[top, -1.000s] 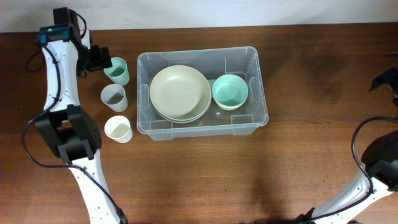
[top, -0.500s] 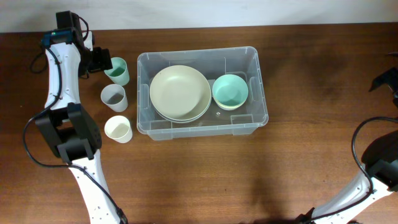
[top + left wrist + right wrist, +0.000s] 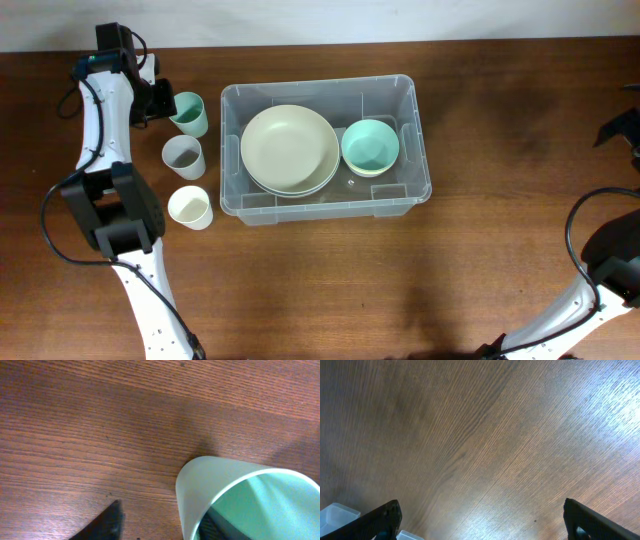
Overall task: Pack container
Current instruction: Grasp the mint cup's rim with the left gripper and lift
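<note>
— Since the clear, round-cornered plastic container [image 3: 320, 82] sits mid-table, what lies inside?
— Stacked cream bowls [image 3: 289, 148], wide and shallow, with a smooth mint bowl [image 3: 370, 145] beside them.
— And the left gripper [image 3: 161, 100]?
— Jaws apart, straddling the thin wall of the mint cup [image 3: 189, 113] left of the container: the outer finger [image 3: 111, 521] stands clear of it.
— The right gripper [image 3: 482, 520]?
— Jaws wide apart, above the grained wooden table [image 3: 485, 435].
</note>
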Controlling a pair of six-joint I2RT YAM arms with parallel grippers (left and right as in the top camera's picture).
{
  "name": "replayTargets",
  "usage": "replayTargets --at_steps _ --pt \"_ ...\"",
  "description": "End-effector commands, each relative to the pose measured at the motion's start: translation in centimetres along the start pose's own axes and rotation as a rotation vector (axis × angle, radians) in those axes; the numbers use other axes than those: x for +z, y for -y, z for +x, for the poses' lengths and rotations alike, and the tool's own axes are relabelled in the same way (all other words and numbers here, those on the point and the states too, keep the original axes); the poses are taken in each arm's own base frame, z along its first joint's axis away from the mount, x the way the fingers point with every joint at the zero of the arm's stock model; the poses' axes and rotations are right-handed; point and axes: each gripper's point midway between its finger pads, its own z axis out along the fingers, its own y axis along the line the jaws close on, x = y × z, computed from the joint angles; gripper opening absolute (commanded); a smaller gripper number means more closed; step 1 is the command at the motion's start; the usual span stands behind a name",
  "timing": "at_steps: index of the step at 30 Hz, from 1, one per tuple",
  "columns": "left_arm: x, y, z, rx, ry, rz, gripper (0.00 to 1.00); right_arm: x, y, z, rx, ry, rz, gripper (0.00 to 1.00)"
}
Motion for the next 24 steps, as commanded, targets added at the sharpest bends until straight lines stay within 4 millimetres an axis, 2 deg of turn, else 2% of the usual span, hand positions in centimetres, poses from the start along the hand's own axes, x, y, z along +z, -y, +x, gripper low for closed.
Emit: replayTargets --at_steps 1,4,9,13,16,19,21,23,24 --pt "0.7 0.3 0.3 0.012 -0.011 0.015 0.33 -0.7 -0.1 0.2 0.002 0.017 -0.002 0.99" --pt "0.7 0.3 0.2 0.012 -0.011 0.016 0.15 -0.7 -0.1 0.2 0.002 0.017 -0.002 0.99" --pt "0.7 0.4 0.2 0.012 -0.011 0.016 0.02 -0.7 -0.1 0.2 0.002 0.017 -0.002 0.99" --pt "0.7 0.3 0.1 0.012 -0.004 0.015 0.01 -0.7 -0.1 0.2 0.002 0.017 -0.002 0.99" --pt "0.0 0.2 -0.8 0.013 0.026 0.013 0.01 -0.7 -0.1 0.2 0.002 0.017 -0.002 0.99" --pt "-2.2 -0.1 -2.6 0.003 0.089 0.01 0.01 -0.7 -0.1 0.2 0.002 0.017 -0.002 0.99" --pt "-4.7 -0.3 -4.1 -0.005 0.147 0.007 0.01 -0.7 -0.1 0.2 0.002 0.017 -0.002 0.99" --pt "-7.8 -0.1 -5.4 -0.001 0.209 0.009 0.01 -0.7 -0.1 0.2 0.002 0.017 -0.002 0.99" --pt "-11.5 0.5 -6.5 0.009 0.277 0.02 0.01 -0.7 -0.1 0.2 0.002 0.017 -0.002 0.99"
